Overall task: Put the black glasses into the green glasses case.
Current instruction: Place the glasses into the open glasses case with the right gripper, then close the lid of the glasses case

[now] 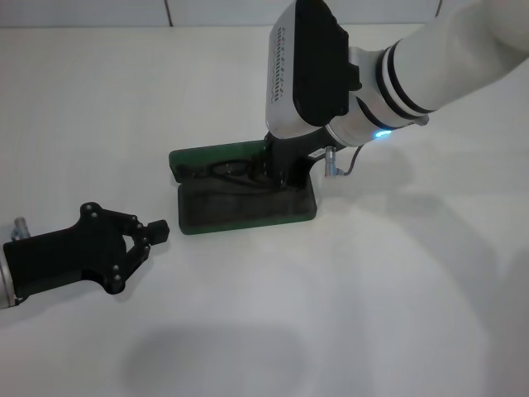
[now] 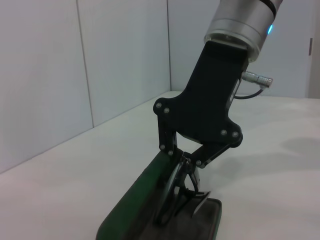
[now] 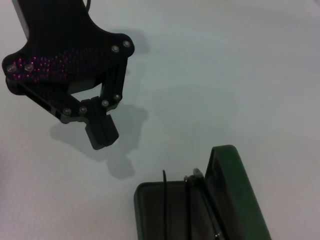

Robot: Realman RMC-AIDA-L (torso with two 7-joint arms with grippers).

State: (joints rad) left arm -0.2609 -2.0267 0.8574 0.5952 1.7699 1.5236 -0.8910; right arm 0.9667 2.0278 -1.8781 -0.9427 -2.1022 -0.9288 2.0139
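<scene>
Head view, white table [image 1: 397, 314], right tool [image 1: 277, 174] gripping black glasses [image 1: 227, 171], left tool [image 1: 153, 231] closed.

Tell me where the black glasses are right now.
In the head view the black glasses are held mid-table just over the open green glasses case, with the right gripper shut on them.

green glasses case [image 1: 245, 208]: matt, felt-like | table [image 1: 372, 289]: smooth white | black glasses [image 1: 231, 170]: thin

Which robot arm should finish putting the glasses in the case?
Right. The right gripper is already shut on the black glasses just over the open green glasses case; the left gripper is held apart above the table.
</scene>
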